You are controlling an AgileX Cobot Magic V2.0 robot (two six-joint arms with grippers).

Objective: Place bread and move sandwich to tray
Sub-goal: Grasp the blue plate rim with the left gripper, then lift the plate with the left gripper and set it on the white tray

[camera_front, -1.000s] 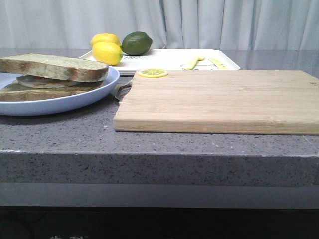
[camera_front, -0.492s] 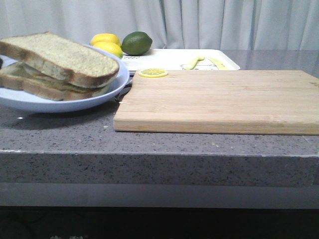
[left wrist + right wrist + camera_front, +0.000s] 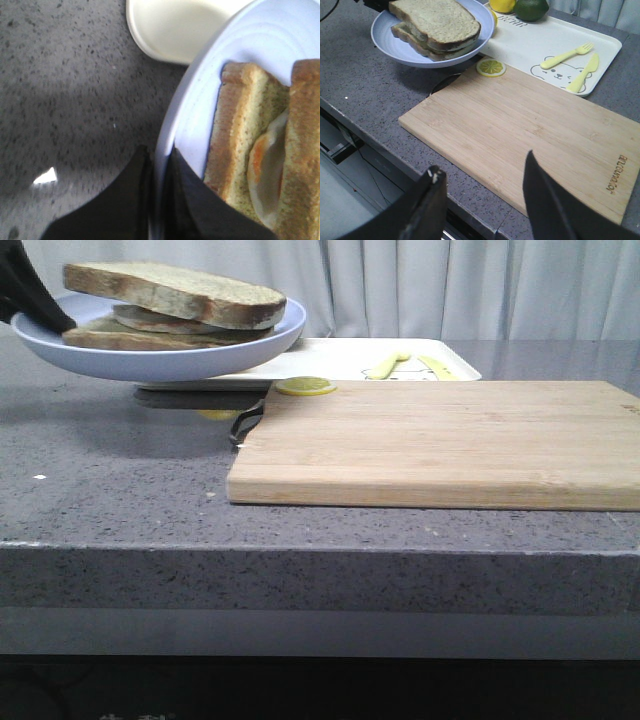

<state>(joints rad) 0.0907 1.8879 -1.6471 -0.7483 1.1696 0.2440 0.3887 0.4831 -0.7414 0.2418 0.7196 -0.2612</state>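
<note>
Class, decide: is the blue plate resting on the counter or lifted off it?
Lifted: the plate hangs above its shadow, its rim pinched by the left tool.

Low front view, close left wrist, higher right wrist share the plate (image 3: 150, 360)

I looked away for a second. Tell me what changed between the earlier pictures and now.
The left gripper, clamped on the rim, has lifted the plate with the sandwich off the counter and carried it toward the tray. The cutting board, lemon slice and right gripper stayed put.
</note>
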